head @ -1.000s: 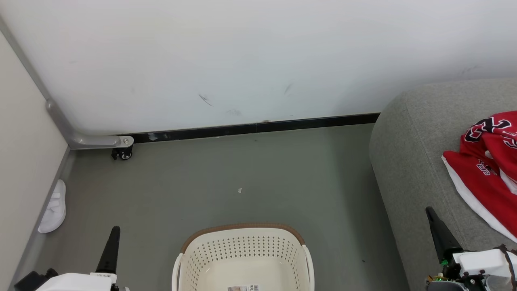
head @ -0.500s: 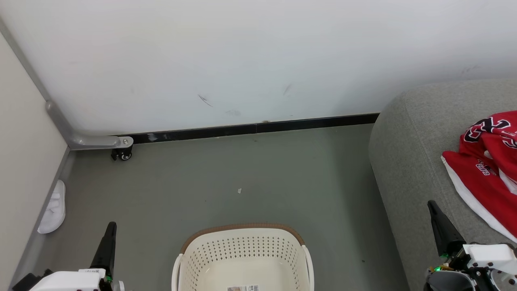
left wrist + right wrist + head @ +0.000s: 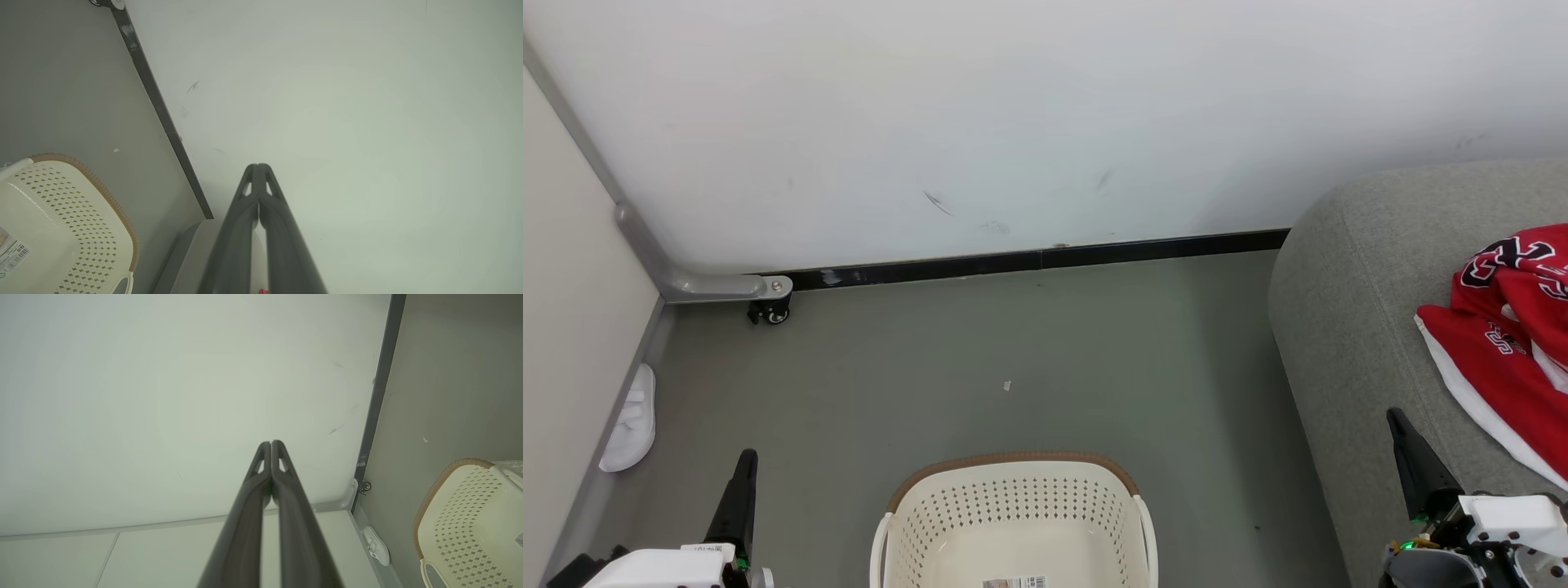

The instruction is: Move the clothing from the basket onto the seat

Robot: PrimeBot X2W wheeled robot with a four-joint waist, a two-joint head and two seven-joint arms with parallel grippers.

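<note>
The clothing [image 3: 1507,359] lies in a red heap with white trim on the seat [image 3: 1347,327], at the right edge of the head view and cut off by it — black-and-white lettering shows on the upper fold and a small logo lower down. The seat's rounded grey end stands on the floor [image 3: 1054,343] close to the wall [image 3: 1013,122]. The basket [image 3: 1013,494] sits on the floor at the bottom centre, well apart from the clothing, its brown rim toward the wall. Its perforated side and pale bottom show, with a barcode label [image 3: 1013,582] on the bottom. The left gripper [image 3: 745,459] rises at the lower left, apart from the basket, its fingers pressed together with nothing between them — in the left wrist view the two tips touch and point at the wall. The right gripper [image 3: 1396,423] shows against the seat at the lower right, near the clothing but not touching it, its fingers likewise closed on each other. A small pale scrap [image 3: 1007,385] lies between the basket and the black baseboard [image 3: 1094,251]. A white slipper [image 3: 629,420] rests by the left wall, and a caster [image 3: 770,311] sits in the corner.
</note>
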